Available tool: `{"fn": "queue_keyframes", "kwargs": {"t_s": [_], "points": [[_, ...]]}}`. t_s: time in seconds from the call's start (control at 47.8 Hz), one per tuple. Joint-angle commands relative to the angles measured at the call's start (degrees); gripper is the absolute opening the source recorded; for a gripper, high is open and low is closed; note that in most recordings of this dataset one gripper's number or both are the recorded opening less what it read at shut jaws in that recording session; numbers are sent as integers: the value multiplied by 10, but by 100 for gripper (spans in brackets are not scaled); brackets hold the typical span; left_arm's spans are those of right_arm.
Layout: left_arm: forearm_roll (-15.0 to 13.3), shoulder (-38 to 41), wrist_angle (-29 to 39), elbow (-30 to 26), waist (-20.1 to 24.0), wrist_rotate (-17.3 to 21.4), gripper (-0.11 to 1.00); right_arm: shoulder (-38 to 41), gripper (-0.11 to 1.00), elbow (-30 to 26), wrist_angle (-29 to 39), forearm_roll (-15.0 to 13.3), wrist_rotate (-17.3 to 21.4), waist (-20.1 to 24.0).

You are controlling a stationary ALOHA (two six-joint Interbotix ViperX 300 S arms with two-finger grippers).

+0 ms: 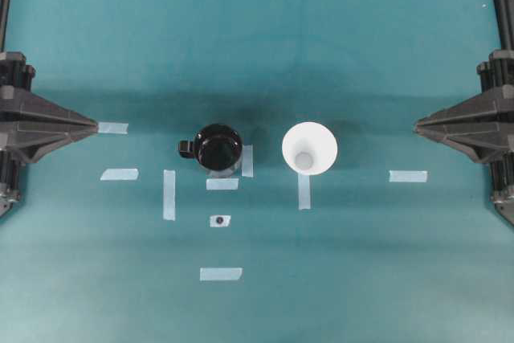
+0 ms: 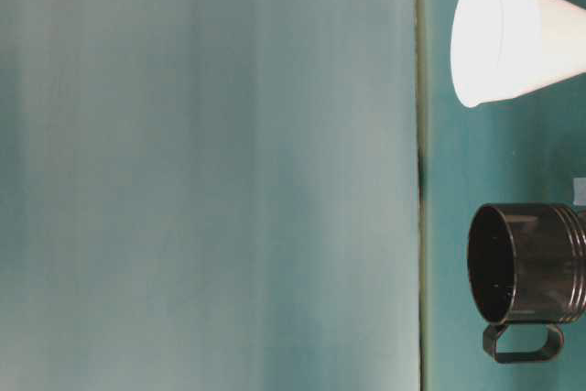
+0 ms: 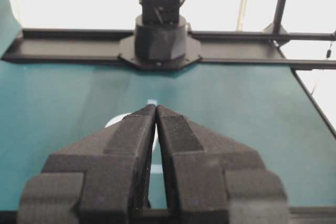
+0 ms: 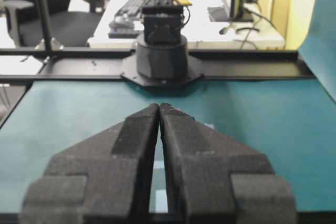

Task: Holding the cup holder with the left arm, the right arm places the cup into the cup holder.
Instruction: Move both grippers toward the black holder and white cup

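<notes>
Overhead: cup holder [image 1: 219, 147] empty; cup [image 1: 309, 149] beside, empty.

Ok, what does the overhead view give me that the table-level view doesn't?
Overhead only: both closed grippers, left gripper and right gripper, parked at the table edges, plus the pale tape strips on the teal mat. Table-level only: the cup holder's open handle loop and ribbed wall, and the cup's tapered side. Both show the cup and holder standing apart, untouched.
</notes>
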Motion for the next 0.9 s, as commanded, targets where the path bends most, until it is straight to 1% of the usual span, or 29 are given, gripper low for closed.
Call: {"fn": "queue_keyframes", "kwargs": {"t_s": [0.0, 0.042, 0.063, 0.125, 0.209, 0.251, 0.314, 0.481, 0.69, 0.795, 0.878], "points": [[4, 9, -25, -9, 2, -18, 16, 6, 16, -2, -11, 4, 1, -3], [4, 9, -25, -12, 2, -25, 15, 2, 17, 11, -29, 17, 5, -6], [4, 8, -25, -13, 2, -28, 11, -2, 17, 17, -39, 24, 9, -8], [4, 6, -24, -17, 2, -33, 3, -11, 7, 34, -67, 48, 27, -9], [4, 9, -19, -18, 2, -36, 3, -21, 2, 50, -81, 79, 58, -15], [4, 11, -13, -20, 2, -38, 3, -24, 2, 50, -76, 86, 69, -19], [4, 25, 0, -25, 2, -40, 3, -25, 2, 50, -61, 86, 82, -25], [4, 74, 22, -46, 1, -40, 3, -18, 2, 21, 31, 86, 89, -40], [4, 129, 62, -68, 14, -37, 3, 16, 2, -54, 184, 87, 90, -67], [4, 153, 82, -82, 14, -36, 3, 43, 2, -83, 234, 87, 89, -72], [5, 169, 105, -93, 14, -34, 3, 69, 2, -99, 249, 87, 89, -72]]}}
